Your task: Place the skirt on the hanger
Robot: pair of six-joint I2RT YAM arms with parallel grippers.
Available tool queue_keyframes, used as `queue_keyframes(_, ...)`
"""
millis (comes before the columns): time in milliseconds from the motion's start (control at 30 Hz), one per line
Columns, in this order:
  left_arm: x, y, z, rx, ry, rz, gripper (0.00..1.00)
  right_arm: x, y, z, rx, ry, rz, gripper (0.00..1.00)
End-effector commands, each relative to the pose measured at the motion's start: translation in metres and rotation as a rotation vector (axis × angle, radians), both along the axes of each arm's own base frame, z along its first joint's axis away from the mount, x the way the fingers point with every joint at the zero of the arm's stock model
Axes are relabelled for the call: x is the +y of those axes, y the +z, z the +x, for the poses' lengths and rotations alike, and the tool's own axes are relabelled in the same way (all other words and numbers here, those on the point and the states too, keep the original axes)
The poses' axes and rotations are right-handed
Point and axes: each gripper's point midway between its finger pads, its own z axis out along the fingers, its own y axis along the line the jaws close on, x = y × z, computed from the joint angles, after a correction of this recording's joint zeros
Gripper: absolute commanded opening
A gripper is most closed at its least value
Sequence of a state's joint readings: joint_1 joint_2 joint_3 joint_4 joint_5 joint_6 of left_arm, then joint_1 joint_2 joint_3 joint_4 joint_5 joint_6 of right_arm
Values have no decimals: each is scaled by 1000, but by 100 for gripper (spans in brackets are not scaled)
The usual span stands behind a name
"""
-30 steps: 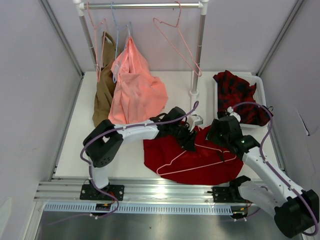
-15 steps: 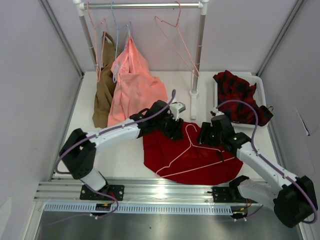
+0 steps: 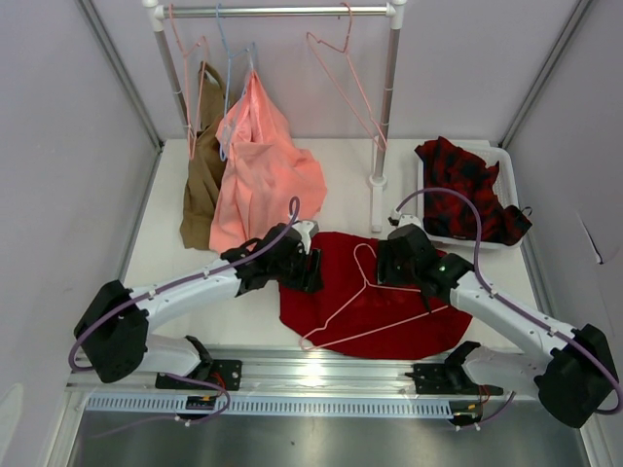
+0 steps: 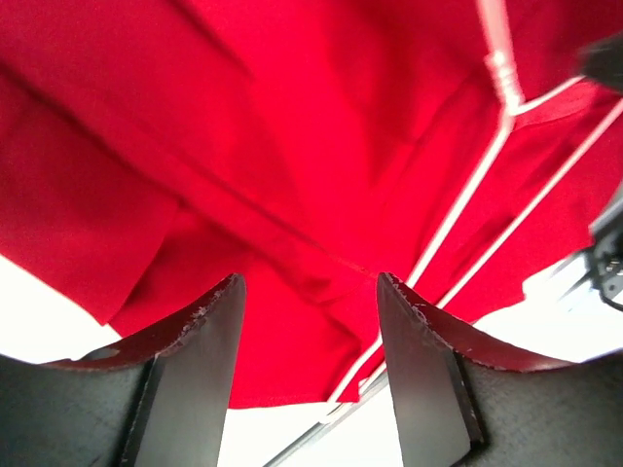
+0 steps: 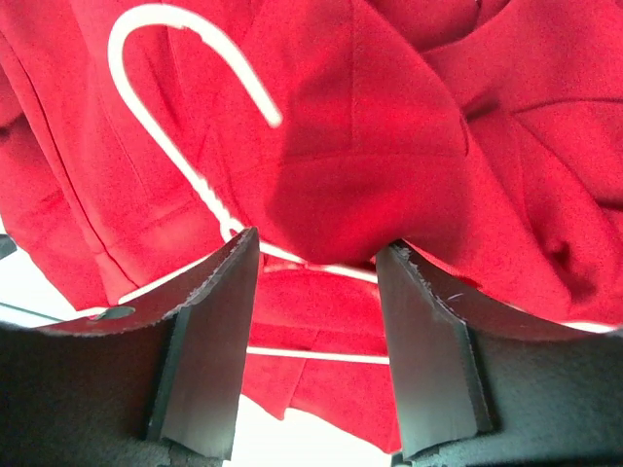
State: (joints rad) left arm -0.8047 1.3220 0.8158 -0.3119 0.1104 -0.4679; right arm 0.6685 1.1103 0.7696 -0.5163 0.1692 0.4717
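The plain deep-red fabric skirt (image 3: 409, 339) lies spread flat at the near edge of the white table (image 3: 248, 319), a little right of the middle. On top of it lies the thin pale-pink wire hanger (image 3: 340, 311), its hook pointing to the far side. I think the cloth is kept flat so that the wire rests steady while an edge is lifted.

The left gripper (image 3: 313, 265) hangs over the far left border of the skirt. Its jaws are apart and hold nothing. The right gripper (image 3: 384, 261) is beside the hook, jaws also apart; a raised fold of the skirt sits just past the fingertips (image 5: 243, 255), not pinched as far as I can see.

Left of the skirt the table is bare, which gives the left arm room to pull outward. On the right, the white tub (image 3: 421, 185) with the red-and-black checked garment (image 3: 467, 190) is near. Beyond the hook stands the post of the white pipe rack (image 3: 383, 117), and the salmon-pink garment (image 3: 268, 170) hangs toward the far left corner, so a lift to the far side seems tight.
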Motion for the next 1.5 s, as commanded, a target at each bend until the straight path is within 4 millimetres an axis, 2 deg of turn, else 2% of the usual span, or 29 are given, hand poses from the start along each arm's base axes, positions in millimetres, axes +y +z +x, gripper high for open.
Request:
queue_keyframes(0,1,-3,5,12,75,-37,62,-15,11,-4,-23,-59,-43,57)
queue_keyframes(100,1,-8,7,20,83,-25,63,-20,9,-18,-13,-59,-18,56)
queue_keyframes(200,-1,-10,9,29,90,-45,64,-19,21,-28,-47,-55,38,58)
queue_keyframes(333,-6,-16,9,59,87,-69,64,3,29,-40,-55,23,116,58)
queue_keyframes(600,-6,-30,4,96,95,-74,63,26,25,-12,-86,71,32,58)
queue_keyframes(767,-6,-39,2,110,97,-77,63,35,9,3,-71,102,-44,57)
queue_keyframes(800,-6,-41,1,115,95,-75,63,39,11,6,-77,107,-34,57)
queue_keyframes(900,-7,-44,0,120,91,-79,63,42,12,7,-78,107,-47,55)
queue_keyframes(1100,-9,-47,1,127,86,-81,62,40,21,-4,-85,87,-81,53)
queue_keyframes(1300,-10,-50,2,134,83,-81,56,41,26,-25,-71,82,-114,53)
queue_keyframes(1400,-13,-49,3,137,78,-92,44,42,28,-31,-78,84,-111,53)
queue_keyframes(1467,-14,-48,4,138,76,-95,39,39,28,-31,-74,68,-127,53)
